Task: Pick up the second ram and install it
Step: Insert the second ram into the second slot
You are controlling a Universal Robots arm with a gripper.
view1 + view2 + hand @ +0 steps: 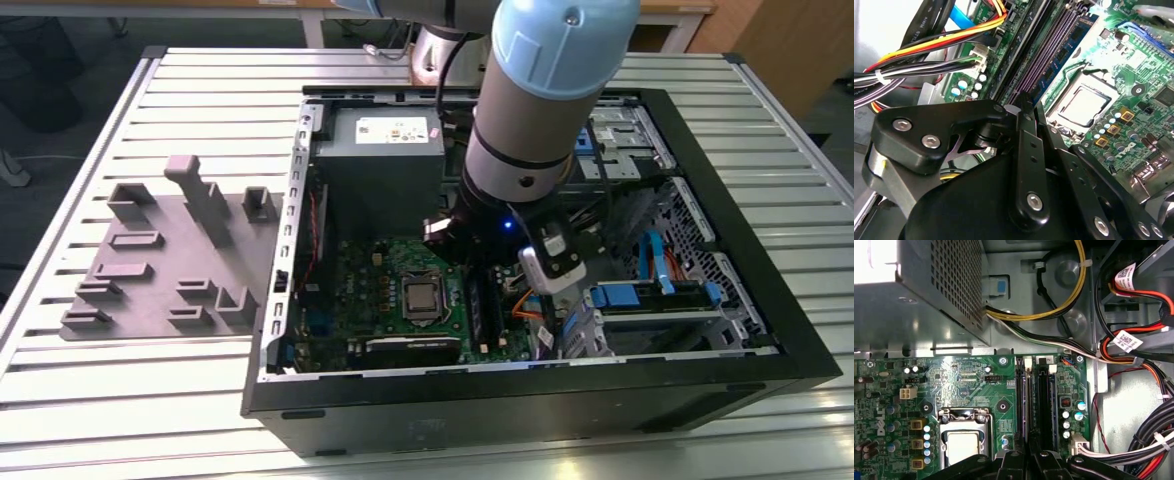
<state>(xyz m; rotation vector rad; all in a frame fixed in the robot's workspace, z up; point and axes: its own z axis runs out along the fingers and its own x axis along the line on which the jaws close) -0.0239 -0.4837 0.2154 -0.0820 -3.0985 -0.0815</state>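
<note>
You've got the second ram (1023,405) standing on edge in the slot nearest the processor socket (965,442). It's a thin blue-green strip, and its long axis runs straight out from the gripper (1028,457). The fingers (1013,460) look clenched on its near end, with the empty black slot (1043,405) just beside it.

Exterior view high over computer case (534,385), both wrist views close on motherboard (1134,75) (969,385)

thin blue-green second ram (1068,50), standing on edge in slot (1026,363), beside processor (1084,105)
</note>
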